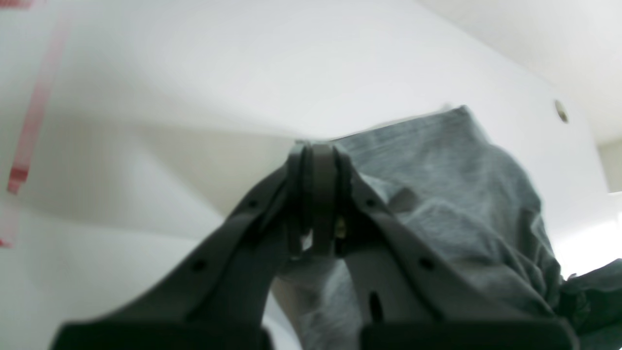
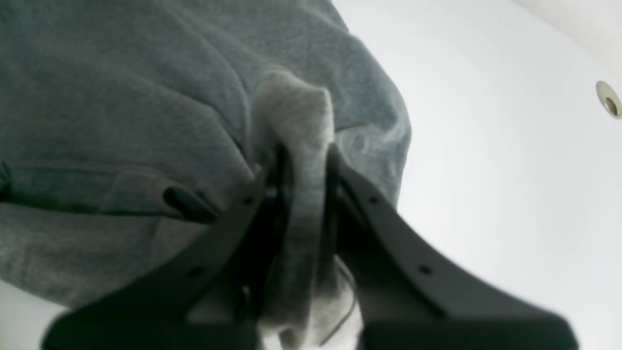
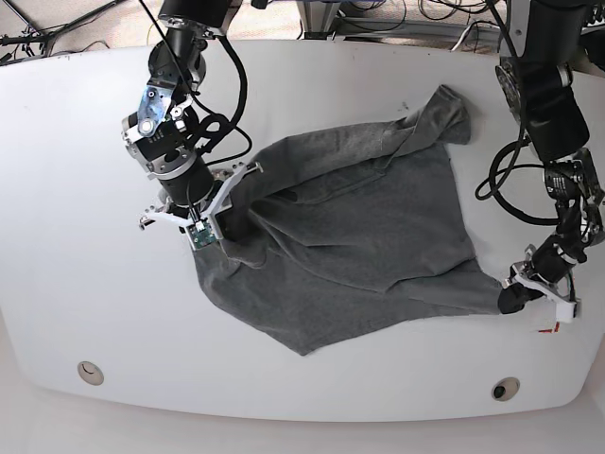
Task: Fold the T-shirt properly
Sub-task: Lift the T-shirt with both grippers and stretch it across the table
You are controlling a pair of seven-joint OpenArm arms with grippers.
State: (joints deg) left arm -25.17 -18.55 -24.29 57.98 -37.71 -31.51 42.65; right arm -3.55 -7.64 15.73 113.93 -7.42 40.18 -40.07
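Two arms each have hold of the T-shirt [image 3: 359, 236], which lies spread but rumpled across the middle of the white desk [image 3: 76, 132], one sleeve bunched toward the far edge. The right claw [image 2: 303, 165] is pressed together on a thick gather of grey cloth, seen clearly in the right wrist view, at the shirt's side nearest that arm. The left claw [image 1: 318, 160] is pinching a thin edge of the fabric at a stretched-out corner near the desk's front, close to a small red tape mark [image 3: 547, 330]; in the base view that corner is pulled to a point. The step in hand looks like spreading the garment flat before any fold is made. To do it well, both arms should probably draw apart evenly, keeping the cloth low so it slides rather than lifts and drags the loose sleeve into a heap. The right grip holds several layers, so tension may wrinkle the body instead of flattening it; a lighter regrasp on a single edge could serve better. Diagonal creases across the middle still need smoothing.
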